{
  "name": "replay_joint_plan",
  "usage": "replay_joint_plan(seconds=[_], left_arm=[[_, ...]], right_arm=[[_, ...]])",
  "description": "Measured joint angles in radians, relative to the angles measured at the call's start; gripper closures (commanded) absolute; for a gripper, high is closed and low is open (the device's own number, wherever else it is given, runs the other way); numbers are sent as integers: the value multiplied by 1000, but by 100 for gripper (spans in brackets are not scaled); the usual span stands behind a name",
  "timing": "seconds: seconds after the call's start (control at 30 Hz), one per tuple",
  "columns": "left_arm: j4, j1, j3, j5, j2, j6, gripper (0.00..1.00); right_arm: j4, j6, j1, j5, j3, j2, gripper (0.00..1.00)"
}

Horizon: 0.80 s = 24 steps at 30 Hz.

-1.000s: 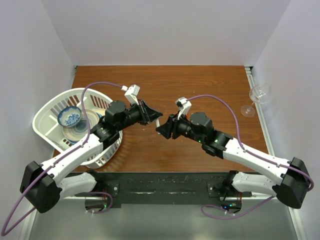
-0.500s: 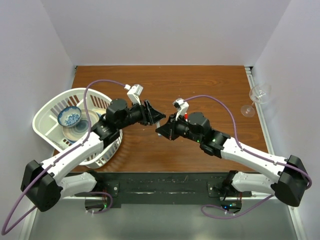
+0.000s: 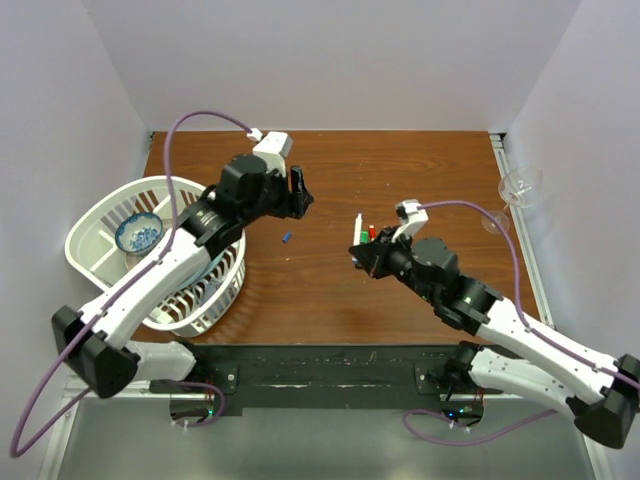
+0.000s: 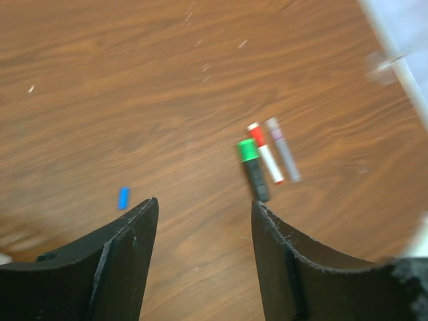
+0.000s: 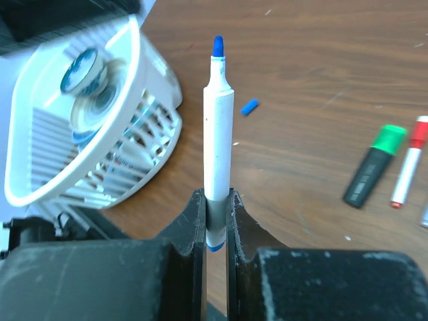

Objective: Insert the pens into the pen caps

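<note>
My right gripper (image 5: 215, 194) is shut on a thin white pen with a bare blue tip (image 5: 219, 120), held upright above the table; it also shows in the top view (image 3: 357, 225). The tiny blue cap (image 3: 286, 238) lies loose on the table between the arms, seen too in the left wrist view (image 4: 123, 197) and the right wrist view (image 5: 249, 106). My left gripper (image 4: 204, 204) is open and empty, above the table beyond the blue cap (image 3: 300, 195). A black marker with a green cap (image 4: 252, 170) and a white pen with a red cap (image 4: 266, 152) lie side by side.
A white basket (image 3: 225, 285) holding a blue patterned bowl (image 3: 138, 233) and plates stands at the left. A wine glass (image 3: 515, 192) lies at the far right edge. A third, blurred greyish pen (image 4: 283, 148) lies beside the red-capped one.
The two grippers were together at mid-table; now they are apart. The left gripper has moved up and left and is open. The right has drawn back with the pen. The blue cap lies on the table.
</note>
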Motion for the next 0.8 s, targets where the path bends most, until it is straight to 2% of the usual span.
replay_joint_plan(seconds=[0.17, 0.4, 0.53, 0.8], left_arm=[[-98, 5, 55, -61, 192, 91, 46], [-205, 8, 151, -79, 499, 172, 49], [-237, 16, 181, -89, 605, 196, 49], [-259, 60, 233, -126, 706, 237, 49]], right_arm=[[-43, -6, -1, 69, -13, -114, 100], [-69, -21, -1, 97, -27, -189, 100], [-91, -32, -1, 112, -51, -229, 100], [-111, -56, -1, 133, -54, -254, 100]])
